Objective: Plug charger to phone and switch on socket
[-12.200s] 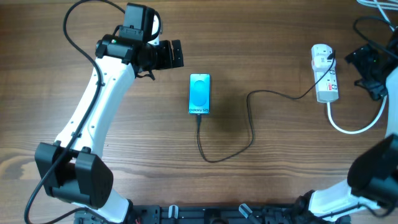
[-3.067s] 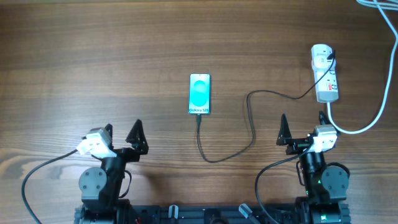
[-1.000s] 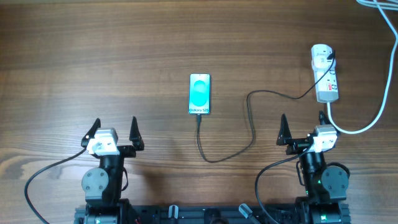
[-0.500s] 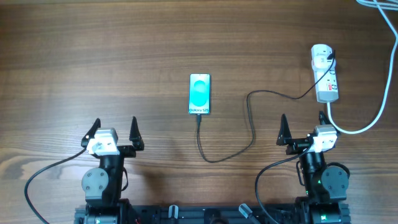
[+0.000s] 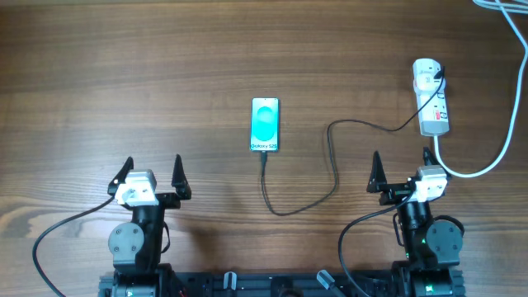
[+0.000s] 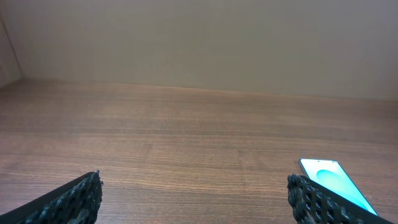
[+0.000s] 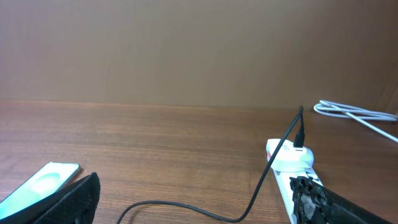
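Observation:
The phone (image 5: 265,124) lies flat mid-table with its teal-green screen lit; it also shows in the left wrist view (image 6: 336,186) and the right wrist view (image 7: 37,185). The thin black charger cable (image 5: 330,165) runs from the phone's near end in a loop to the white socket strip (image 5: 431,97) at the far right, where its plug sits; cable (image 7: 261,186) and socket (image 7: 292,163) show in the right wrist view. My left gripper (image 5: 151,172) is open and empty near the front left. My right gripper (image 5: 402,169) is open and empty near the front right.
A thick white cord (image 5: 487,161) runs from the socket's near end and curves up the right edge. More white cable (image 7: 354,112) lies at the far right. Both arms are folded back at the table's front edge.
Over the last second nothing has moved. Before that, both arms drew back from the phone and the socket to the front edge; the left wrist straightened.

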